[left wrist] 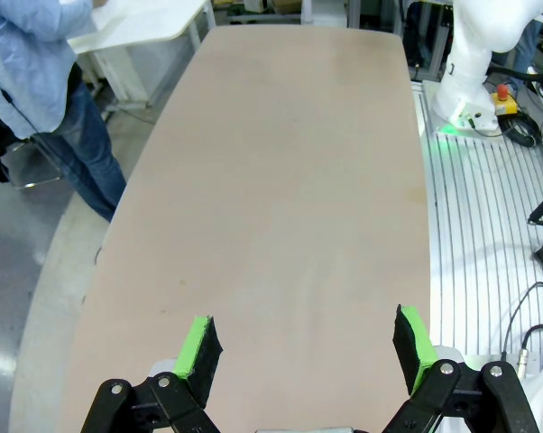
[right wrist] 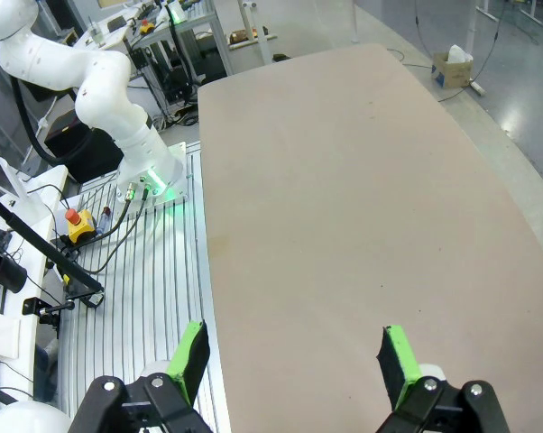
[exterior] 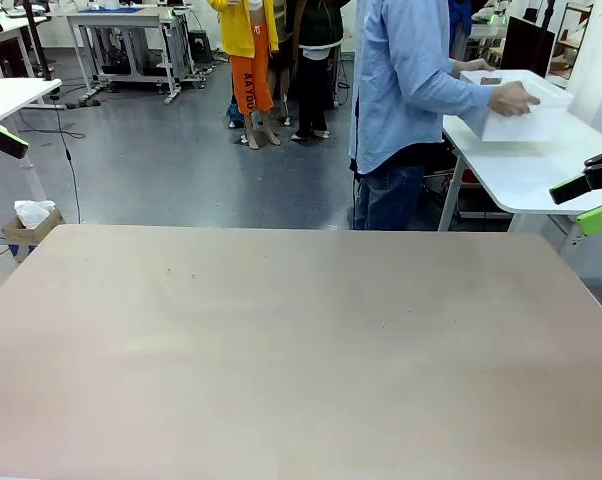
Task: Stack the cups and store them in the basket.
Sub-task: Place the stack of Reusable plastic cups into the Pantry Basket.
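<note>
- The basket [exterior: 521, 105] stands on a white side table [exterior: 526, 170] beyond the far right corner of the tan table [exterior: 301, 350], and the person's hand [exterior: 514, 98] grips its near long side.
- The person [exterior: 406, 90], in a light blue shirt and jeans, stands just past the table's far edge, turned toward the basket.
- The left hand [left wrist: 303, 354] hangs over the table's left end with its green-padded fingers [left wrist: 199, 347] spread wide and nothing between them; the basket is well apart from it, across the table.
- The right hand [right wrist: 294, 361] hangs at the table's right end, fingers likewise spread and bare; in the front view it [exterior: 589, 198] sits below and in front of the basket, not touching it.
</note>
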`<state>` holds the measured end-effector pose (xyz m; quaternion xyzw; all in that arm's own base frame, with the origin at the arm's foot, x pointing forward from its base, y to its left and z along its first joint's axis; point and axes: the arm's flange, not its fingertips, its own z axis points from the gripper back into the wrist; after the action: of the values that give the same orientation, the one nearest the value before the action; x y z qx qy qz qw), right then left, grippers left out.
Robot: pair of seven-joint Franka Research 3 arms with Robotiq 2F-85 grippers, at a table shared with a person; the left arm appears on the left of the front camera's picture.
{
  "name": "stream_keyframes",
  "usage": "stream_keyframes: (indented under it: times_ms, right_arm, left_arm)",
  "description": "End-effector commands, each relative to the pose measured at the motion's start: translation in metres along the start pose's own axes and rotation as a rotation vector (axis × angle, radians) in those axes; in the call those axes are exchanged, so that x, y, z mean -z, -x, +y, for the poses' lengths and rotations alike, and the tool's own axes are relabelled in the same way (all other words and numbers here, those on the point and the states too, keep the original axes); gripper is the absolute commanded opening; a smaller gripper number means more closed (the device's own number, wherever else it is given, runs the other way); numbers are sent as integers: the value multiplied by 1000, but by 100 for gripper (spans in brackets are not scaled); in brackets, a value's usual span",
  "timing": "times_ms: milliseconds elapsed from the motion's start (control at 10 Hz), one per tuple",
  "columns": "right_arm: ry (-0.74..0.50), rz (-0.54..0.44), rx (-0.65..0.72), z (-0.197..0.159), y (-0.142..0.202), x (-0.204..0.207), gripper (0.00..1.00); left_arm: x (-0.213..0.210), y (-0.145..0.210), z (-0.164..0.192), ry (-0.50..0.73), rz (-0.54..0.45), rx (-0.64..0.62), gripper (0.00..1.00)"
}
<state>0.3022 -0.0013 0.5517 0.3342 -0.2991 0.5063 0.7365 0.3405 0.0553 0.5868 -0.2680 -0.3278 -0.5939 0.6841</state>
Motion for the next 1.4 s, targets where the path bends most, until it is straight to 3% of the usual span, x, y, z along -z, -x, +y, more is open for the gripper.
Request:
stream_keyframes:
  times_ms: [0, 1300]
  right_arm:
    - [-7, -21, -22, -1, -1, -2, 100]
    - [-7, -21, -22, -1, -1, -2, 100]
  left_arm:
    - [-1, -3, 0, 1, -14, 1, 100]
    - [-1, -3, 0, 1, -14, 1, 100]
